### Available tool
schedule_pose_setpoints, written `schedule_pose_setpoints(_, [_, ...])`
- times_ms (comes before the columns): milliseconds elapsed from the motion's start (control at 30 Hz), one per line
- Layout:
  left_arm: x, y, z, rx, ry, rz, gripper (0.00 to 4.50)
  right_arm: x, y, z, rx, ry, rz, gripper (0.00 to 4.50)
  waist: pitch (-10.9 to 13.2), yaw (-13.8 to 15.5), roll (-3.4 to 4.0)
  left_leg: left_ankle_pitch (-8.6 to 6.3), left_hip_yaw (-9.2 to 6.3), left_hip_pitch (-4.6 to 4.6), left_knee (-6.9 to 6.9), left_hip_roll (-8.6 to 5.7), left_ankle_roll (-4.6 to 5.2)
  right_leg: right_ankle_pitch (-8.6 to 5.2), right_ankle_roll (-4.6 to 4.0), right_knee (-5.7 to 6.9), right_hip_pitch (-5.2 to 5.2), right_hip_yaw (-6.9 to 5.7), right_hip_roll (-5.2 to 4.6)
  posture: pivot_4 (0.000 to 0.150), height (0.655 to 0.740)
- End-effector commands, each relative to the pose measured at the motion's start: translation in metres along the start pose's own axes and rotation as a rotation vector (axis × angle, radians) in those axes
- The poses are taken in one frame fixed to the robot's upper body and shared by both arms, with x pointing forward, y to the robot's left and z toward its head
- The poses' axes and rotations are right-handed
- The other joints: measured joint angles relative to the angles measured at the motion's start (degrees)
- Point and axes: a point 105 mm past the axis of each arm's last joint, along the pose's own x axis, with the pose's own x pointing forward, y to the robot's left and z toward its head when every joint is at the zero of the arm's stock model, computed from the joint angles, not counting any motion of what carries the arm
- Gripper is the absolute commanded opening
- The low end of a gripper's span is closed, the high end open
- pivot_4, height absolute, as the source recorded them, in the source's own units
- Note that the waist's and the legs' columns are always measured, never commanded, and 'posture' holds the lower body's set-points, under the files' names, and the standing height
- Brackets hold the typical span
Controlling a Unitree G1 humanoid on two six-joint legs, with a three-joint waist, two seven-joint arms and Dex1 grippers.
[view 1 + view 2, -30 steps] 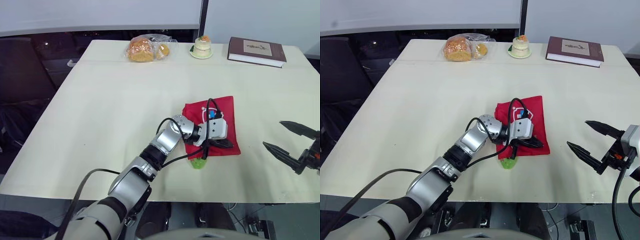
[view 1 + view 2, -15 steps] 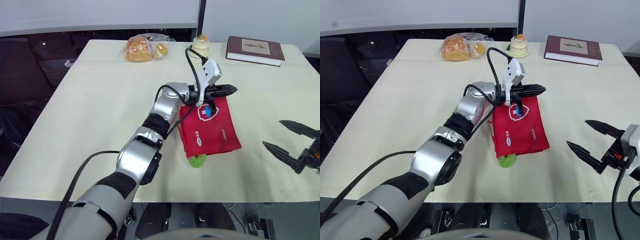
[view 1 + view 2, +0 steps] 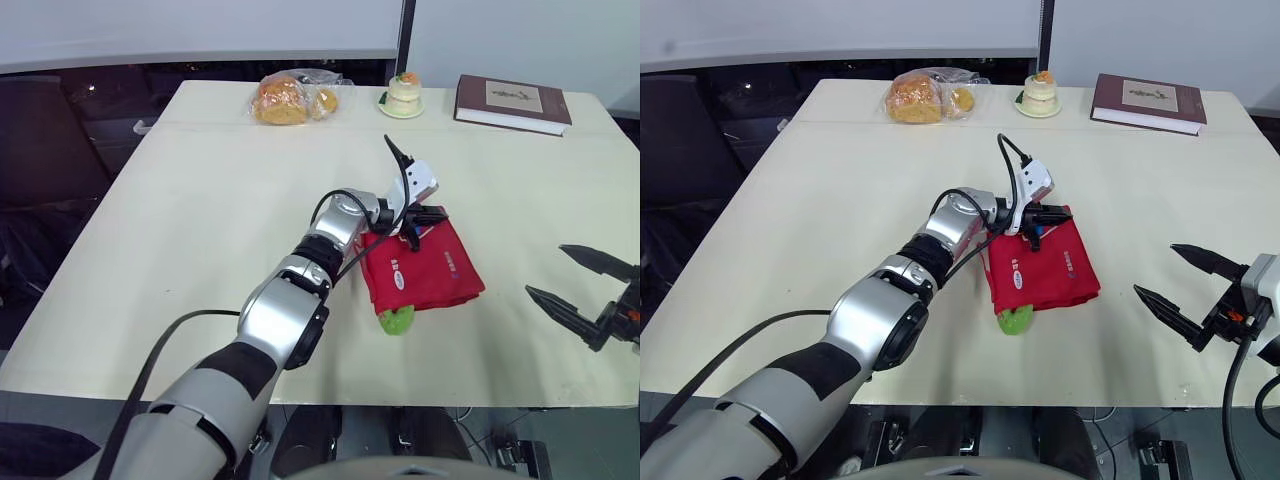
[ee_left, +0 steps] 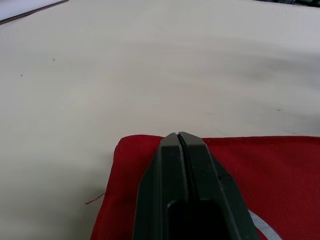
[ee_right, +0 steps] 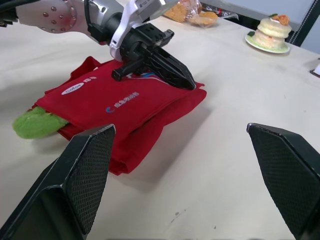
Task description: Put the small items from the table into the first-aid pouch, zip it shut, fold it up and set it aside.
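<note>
The pouch (image 3: 428,272) is red fabric with white printed labels on its top face. It lies flat on the desk (image 3: 200,220), right of the middle and nearer the front edge than the far edge. It looks doubled over, one layer lying on another. A small fuzzy green item (image 3: 397,320) sticks out from between the layers at the pouch's corner nearest the front edge.

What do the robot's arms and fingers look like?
The left arm is silver-grey with black joints, a white wrist block and black cables. The left fingers are black, smooth and tapered. The right fingers are black, long and pointed, with mesh-textured pads.
</note>
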Motion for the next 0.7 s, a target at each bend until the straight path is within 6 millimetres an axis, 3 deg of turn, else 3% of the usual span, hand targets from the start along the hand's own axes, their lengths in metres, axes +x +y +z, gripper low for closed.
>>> schedule_pose_setpoints(33, [0.004,-0.012,-0.037,-0.074,0.075,-0.023,0.07,0.002,0.003,0.009,-0.043,-0.027,0.005,4.50,-0.04,0.01,0.00,-0.01,-0.02,0.10,-0.01,0.00,0.01,-0.01,0.01,-0.03,0.11,-0.02,0.00,0.150,0.7289])
schedule_pose_setpoints(167, [-0.011,0.003,0.015,0.013,-0.167,-0.007,0.07,0.003,0.003,0.010,-0.025,-0.037,0.009,4.50,-0.01,-0.01,0.00,-0.02,-0.03,0.19,-0.03,0.02,0.02,-0.02,0.02,-0.11,0.25,-0.04,-0.01,0.150,0.7289])
schedule_pose_setpoints(267, [-0.032,0.009,0.039,0.065,-0.290,-0.043,0.07,0.007,0.003,0.003,-0.015,0.004,0.005,4.50,0.02,-0.08,-0.01,-0.02,-0.03,0.11,-0.03,0.02,0.02,-0.01,0.01,-0.11,0.18,-0.04,-0.01,0.150,0.7289])
schedule_pose_setpoints(367, [-0.060,0.012,0.048,0.117,-0.338,-0.104,0.07,0.010,0.003,-0.004,0.001,0.037,0.014,4.50,0.04,-0.28,0.02,-0.02,0.01,0.02,-0.03,0.03,0.02,-0.01,0.00,-0.05,0.02,-0.01,0.00,0.150,0.7289])
schedule_pose_setpoints(500, [-0.103,0.014,0.041,0.148,-0.328,-0.146,0.07,0.017,0.000,-0.003,0.037,0.020,0.024,4.50,0.04,-0.49,0.06,-0.01,0.09,-0.06,-0.03,0.06,0.01,0.00,-0.01,0.07,-0.13,0.07,0.02,0.150,0.7289])
schedule_pose_setpoints(567, [-0.126,0.014,0.036,0.150,-0.304,-0.144,0.77,0.022,-0.001,-0.002,0.062,0.010,0.030,4.50,0.04,-0.55,0.08,-0.01,0.09,-0.05,-0.04,0.07,0.01,0.00,-0.01,0.08,-0.13,0.08,0.01,0.150,0.7289])
schedule_pose_setpoints(700, [-0.168,0.007,0.024,0.169,-0.221,-0.116,2.72,0.036,-0.005,0.001,0.144,0.002,0.044,4.50,0.08,-0.19,0.09,-0.01,0.04,-0.09,-0.03,0.08,0.01,0.00,-0.02,0.07,-0.15,0.05,-0.02,0.150,0.7289])
